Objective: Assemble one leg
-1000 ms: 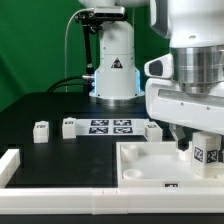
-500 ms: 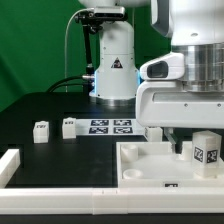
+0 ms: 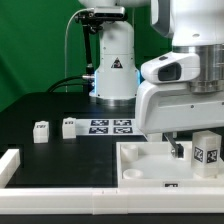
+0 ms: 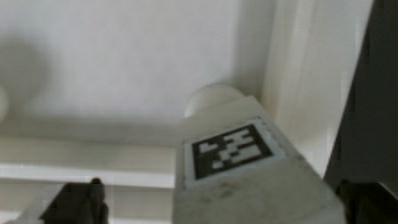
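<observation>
Leg (image 3: 207, 152) upright, apparently on tabletop (image 3: 140, 160)

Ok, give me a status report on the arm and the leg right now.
Tool open around the leg, upright over the tabletop corner. Three spare legs beside the marker board. Nothing in the way.

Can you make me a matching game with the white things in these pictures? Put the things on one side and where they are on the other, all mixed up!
Things:
1. the leg
2. the marker board
3. two of the small white blocks
4. the tabletop

Places:
A. lying flat in the middle of the black table
B. the big white tray at the front
C. standing upright on the big tray, at the exterior view's right
D. sitting on the black table, at the exterior view's left

Pairs: 1-C, 2-A, 3-D, 4-B
</observation>
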### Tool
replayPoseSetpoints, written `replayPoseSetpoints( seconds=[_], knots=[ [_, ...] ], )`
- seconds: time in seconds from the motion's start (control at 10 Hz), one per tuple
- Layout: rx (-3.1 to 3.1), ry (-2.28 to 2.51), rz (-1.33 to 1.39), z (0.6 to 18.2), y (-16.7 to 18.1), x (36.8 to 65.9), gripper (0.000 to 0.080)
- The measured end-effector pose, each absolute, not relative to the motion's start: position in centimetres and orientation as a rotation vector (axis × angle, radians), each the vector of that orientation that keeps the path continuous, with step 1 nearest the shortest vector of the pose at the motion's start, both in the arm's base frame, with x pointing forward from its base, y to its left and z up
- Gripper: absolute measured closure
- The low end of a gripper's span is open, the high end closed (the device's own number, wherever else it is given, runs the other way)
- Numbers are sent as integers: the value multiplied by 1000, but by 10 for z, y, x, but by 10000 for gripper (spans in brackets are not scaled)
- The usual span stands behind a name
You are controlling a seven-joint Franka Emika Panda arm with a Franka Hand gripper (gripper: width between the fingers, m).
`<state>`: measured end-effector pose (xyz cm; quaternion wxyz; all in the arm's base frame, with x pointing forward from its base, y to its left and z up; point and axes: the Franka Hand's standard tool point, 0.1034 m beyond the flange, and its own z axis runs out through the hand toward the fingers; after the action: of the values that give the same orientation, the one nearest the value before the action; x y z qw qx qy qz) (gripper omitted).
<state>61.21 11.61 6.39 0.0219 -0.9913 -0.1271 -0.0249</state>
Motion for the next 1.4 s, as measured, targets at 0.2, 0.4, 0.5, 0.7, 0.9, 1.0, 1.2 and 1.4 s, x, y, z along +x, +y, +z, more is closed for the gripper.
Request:
replayPoseSetpoints(
  seconds=[0.2, 0.4, 0.5, 0.7, 0.9, 1.0, 1.2, 1.4],
  knots=[
    [-3069, -410, -77, 64, 116, 612, 174],
    [-3072, -375, -76, 63, 116, 612, 516],
    [-3072, -375, -76, 63, 116, 612, 516],
    [-3085, -165, -70, 63, 116, 612, 511],
    [-3056, 353, -51, 63, 115, 612, 511],
    [-3016, 606, -38, 62, 115, 611, 511],
    [-2927, 959, 2, 63, 118, 609, 509],
    [-2789, 1322, 21, 61, 122, 607, 509]
  ],
)
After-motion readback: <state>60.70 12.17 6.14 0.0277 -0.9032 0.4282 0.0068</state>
